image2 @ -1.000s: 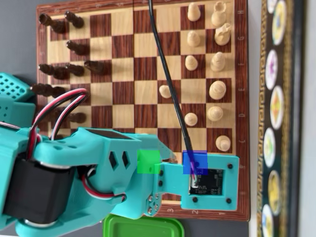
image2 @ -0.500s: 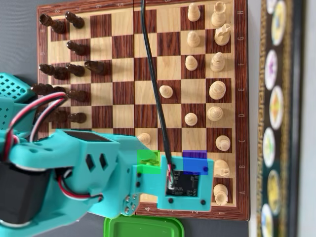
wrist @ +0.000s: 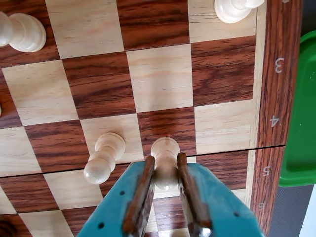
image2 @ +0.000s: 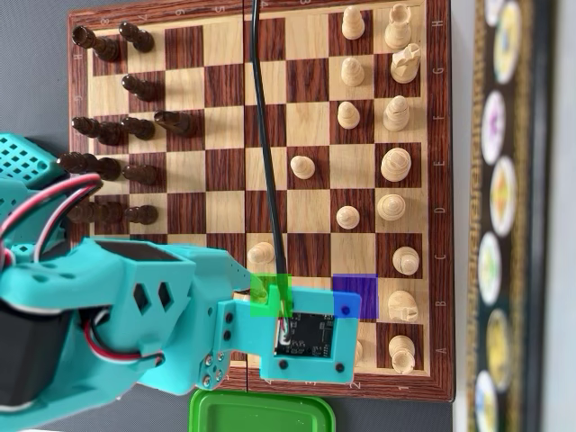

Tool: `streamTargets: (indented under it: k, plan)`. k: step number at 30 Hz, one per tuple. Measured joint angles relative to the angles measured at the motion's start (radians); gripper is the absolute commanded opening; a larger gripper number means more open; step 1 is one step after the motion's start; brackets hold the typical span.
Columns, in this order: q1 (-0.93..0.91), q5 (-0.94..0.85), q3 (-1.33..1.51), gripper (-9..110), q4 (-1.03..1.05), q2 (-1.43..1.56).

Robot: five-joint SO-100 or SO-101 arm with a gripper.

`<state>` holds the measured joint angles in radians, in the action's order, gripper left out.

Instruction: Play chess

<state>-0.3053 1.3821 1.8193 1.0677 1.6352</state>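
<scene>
In the wrist view my gripper (wrist: pixel 165 160) is shut on a white pawn (wrist: pixel 165 148), its brown pads (wrist: pixel 144 182) pressed against both sides of the pawn's upper part. The pawn is over the wooden chessboard (wrist: pixel 160 79) near the board's fold line, at the second square in from the numbered edge; I cannot tell whether it is lifted. Another white pawn (wrist: pixel 104 157) stands one square to its left. In the overhead view the teal arm (image2: pixel 135 306) and camera mount (image2: pixel 306 337) cover the gripper and the held pawn, at a green-tinted square (image2: pixel 263 301). A blue-tinted square (image2: pixel 358 290) lies two squares to the right.
Dark pieces (image2: pixel 112 135) crowd the left of the board in the overhead view and white pieces (image2: pixel 396 166) the right. A green lid (image2: pixel 261 412) lies off the board's near edge; it also shows in the wrist view (wrist: pixel 301 113). A black cable (image2: pixel 264 135) crosses the board.
</scene>
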Motion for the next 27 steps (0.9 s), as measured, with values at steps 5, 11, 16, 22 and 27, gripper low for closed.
streamTargets:
  k: [5, 11, 16, 22, 27]
  plan:
    - [0.000, 0.000, 0.000, 0, -0.018, 0.000]
    - [0.000, 0.000, 0.006, 0, -0.018, 0.000]
    - [0.000, 0.000, 0.029, 0, -0.025, 0.000]
    - [0.000, 0.000, 0.029, 0, -0.025, 0.000]
    - [0.000, 0.000, 0.029, 0, -0.025, 0.000]
